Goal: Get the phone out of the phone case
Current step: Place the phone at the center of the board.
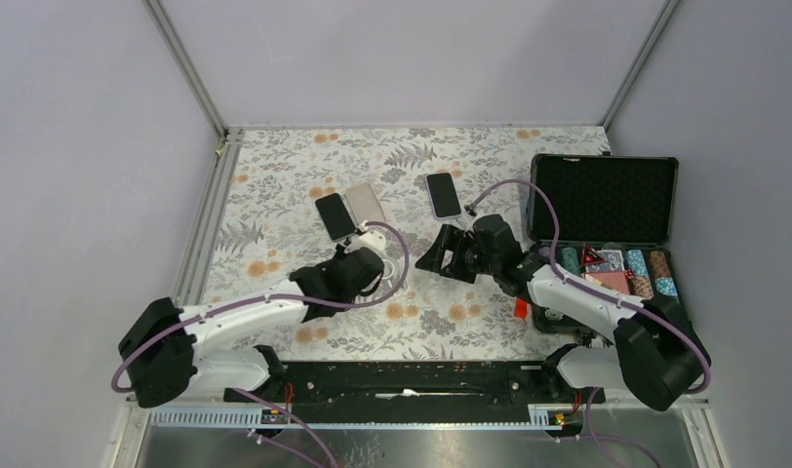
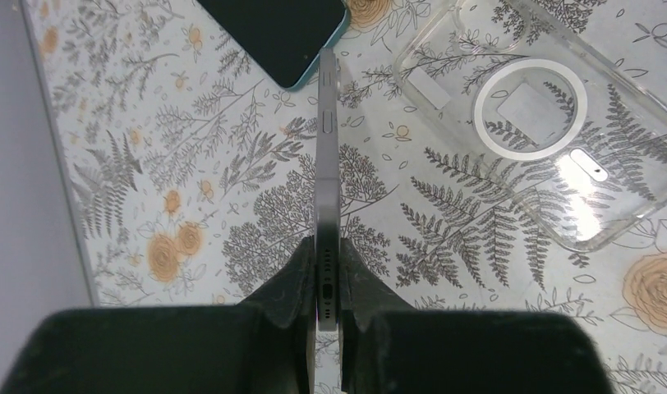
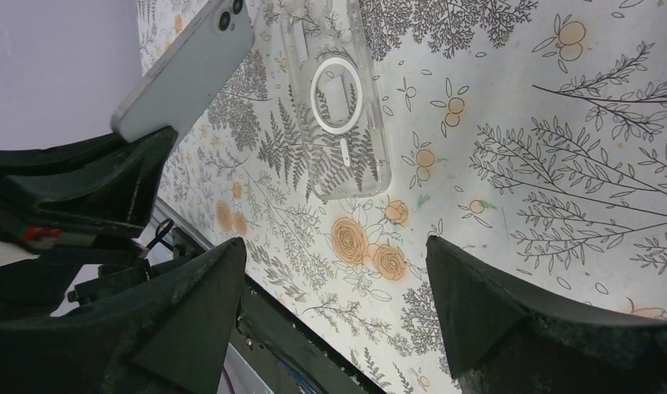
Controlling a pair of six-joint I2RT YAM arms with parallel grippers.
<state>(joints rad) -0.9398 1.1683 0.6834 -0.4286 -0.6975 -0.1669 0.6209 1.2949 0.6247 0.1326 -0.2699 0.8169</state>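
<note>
My left gripper (image 2: 326,283) is shut on the bottom end of a silver-white phone (image 2: 326,156) and holds it on edge above the table. In the top view this gripper (image 1: 369,246) sits left of the table's middle. The empty clear phone case (image 2: 544,115), with a white ring on its back, lies flat on the table to the right of the phone, apart from it. The right wrist view shows the case (image 3: 342,107) and the bare phone (image 3: 186,74) held beside it. My right gripper (image 3: 337,279) is open and empty above the table, near the case; the top view also shows it (image 1: 441,253).
A black-screened phone with a teal edge (image 2: 273,33) lies just beyond the held phone. The top view shows that phone (image 1: 335,215), a beige one (image 1: 365,203) and another phone (image 1: 443,195) on the floral cloth. An open black case (image 1: 602,200) with poker chips (image 1: 651,268) stands at the right.
</note>
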